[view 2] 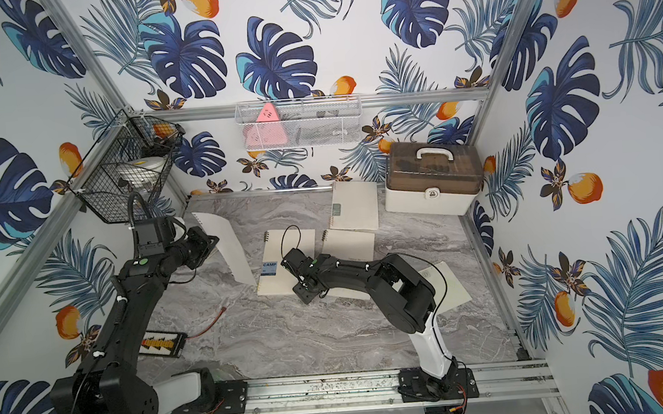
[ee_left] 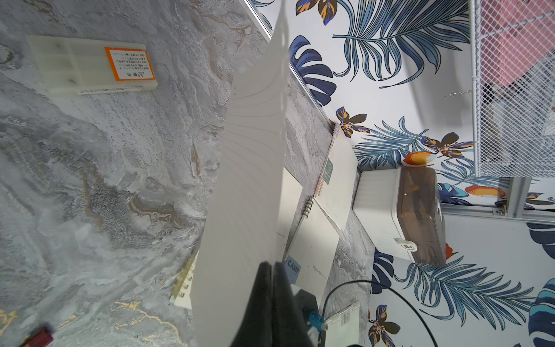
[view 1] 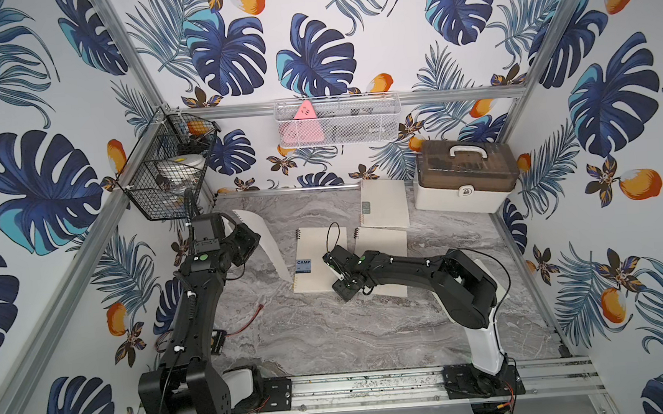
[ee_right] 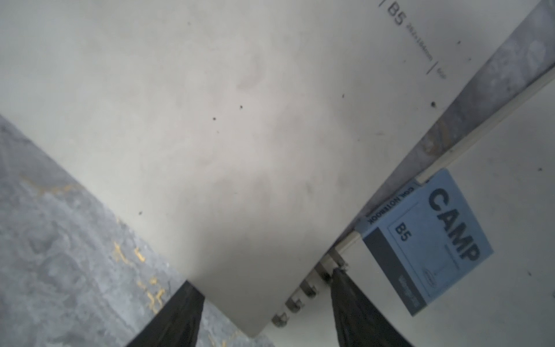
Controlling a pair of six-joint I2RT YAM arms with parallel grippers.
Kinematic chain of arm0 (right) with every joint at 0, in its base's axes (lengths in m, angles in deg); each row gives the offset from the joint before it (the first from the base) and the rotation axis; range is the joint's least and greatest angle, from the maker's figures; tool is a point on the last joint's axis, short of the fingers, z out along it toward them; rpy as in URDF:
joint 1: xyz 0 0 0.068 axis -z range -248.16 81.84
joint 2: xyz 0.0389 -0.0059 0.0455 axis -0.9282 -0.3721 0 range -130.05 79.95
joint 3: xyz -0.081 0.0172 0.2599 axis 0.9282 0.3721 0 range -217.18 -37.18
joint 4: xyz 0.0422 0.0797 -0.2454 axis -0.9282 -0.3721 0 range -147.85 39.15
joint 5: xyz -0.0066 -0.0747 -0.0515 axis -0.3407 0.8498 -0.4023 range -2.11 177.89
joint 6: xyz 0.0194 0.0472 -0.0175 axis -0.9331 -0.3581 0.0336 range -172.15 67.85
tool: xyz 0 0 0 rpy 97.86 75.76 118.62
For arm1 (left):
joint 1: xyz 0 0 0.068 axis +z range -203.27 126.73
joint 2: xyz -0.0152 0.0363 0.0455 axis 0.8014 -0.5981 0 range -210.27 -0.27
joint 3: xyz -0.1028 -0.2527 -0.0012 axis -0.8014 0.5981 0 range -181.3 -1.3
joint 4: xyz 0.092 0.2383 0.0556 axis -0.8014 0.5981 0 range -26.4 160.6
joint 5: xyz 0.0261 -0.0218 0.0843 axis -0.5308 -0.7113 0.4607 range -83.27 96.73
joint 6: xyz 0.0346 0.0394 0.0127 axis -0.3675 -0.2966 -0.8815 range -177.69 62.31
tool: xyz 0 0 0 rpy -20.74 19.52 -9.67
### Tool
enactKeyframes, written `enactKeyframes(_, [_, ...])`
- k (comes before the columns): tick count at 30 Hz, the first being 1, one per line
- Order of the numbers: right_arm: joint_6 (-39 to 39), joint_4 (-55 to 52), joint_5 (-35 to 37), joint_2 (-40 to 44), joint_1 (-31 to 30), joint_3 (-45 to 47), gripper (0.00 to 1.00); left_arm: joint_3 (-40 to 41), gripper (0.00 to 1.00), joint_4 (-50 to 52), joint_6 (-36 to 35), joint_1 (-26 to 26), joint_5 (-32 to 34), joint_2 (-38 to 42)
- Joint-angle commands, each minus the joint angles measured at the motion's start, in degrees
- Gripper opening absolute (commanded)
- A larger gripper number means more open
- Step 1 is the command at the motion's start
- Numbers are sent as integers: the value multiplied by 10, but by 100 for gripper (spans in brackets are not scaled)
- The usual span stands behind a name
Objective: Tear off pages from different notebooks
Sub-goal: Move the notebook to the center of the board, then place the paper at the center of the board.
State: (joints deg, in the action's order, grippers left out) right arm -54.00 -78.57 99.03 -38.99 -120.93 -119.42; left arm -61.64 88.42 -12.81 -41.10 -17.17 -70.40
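**Task partly done.** One page [view 1: 271, 252], punched holes along its upper edge, hangs clear of every notebook. It is pinched between the pressed-together jaws of the left gripper [ee_left: 271, 270], on the far side of the notebooks from the lidded box [view 1: 468, 182]. Three notebooks lie closed, covers up, on the table [view 1: 331, 336]. The green-label notebook [view 1: 387, 204] is just beside the box, the second notebook [view 1: 382, 244] is next out and partly under the right arm, and the first notebook [view 1: 321, 252] is farthest from it. The right gripper [ee_right: 264, 279] is low over the gap between the first and second notebooks. Its jaws are spread around a corner of the first notebook's cover, one fingertip [ee_right: 348, 294] at the second notebook's wire rings, and nothing is seen pinched. By this showing one tear is complete, and pages from the other notebooks remain. A pale sheet [view 2: 453, 291] near the box, half hidden by the right arm, may be a torn-off page; this cannot be told. **Containers:** the box is shut, with dark contents dim through its brown lid. The white mesh basket [view 1: 337, 119] on the wall near the box holds a pink triangular thing. The black wire basket [view 1: 160, 180], well apart from the box, holds a pale round thing.
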Motion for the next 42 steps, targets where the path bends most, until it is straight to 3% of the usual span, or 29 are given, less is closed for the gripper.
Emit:
enactKeyframes(1, [14, -16, 6, -47, 0, -53, 66, 3, 0, -16, 0, 5, -15, 7])
enactKeyframes(7, [31, -60, -20, -164, 15, -223, 67, 0, 0, -5, -3, 21, -32, 18])
enactKeyframes(10, [20, -63, -46, -174, 31, -247, 67, 9, 0, -4, -6, 23, -65, 23])
enactKeyframes(17, [1, -10, -76, -47, 59, -100, 70, 153, 0, -83, 63, 18, -111, 57])
enactKeyframes(24, [-12, 14, -98, 84, 89, 36, 72, 211, 0, -32, 42, 14, -37, 70])
enactKeyframes(27, [-14, 31, -112, 117, 106, 71, 72, 188, 0, -2, 25, 21, 31, 45])
enactKeyframes(30, [-13, 37, -118, 136, 118, 87, 73, 151, 0, -33, 23, 36, 24, -10])
enactKeyframes(33, [-16, 45, -127, 144, 128, 97, 73, 59, 0, -27, -13, 38, 44, -81])
enactKeyframes(37, [-15, 59, -148, 155, 139, 111, 73, -59, 0, 35, -83, 86, 58, -171])
enactKeyframes(42, [-17, 73, -171, 163, 150, 124, 73, -117, 0, 88, -118, 126, 192, -229])
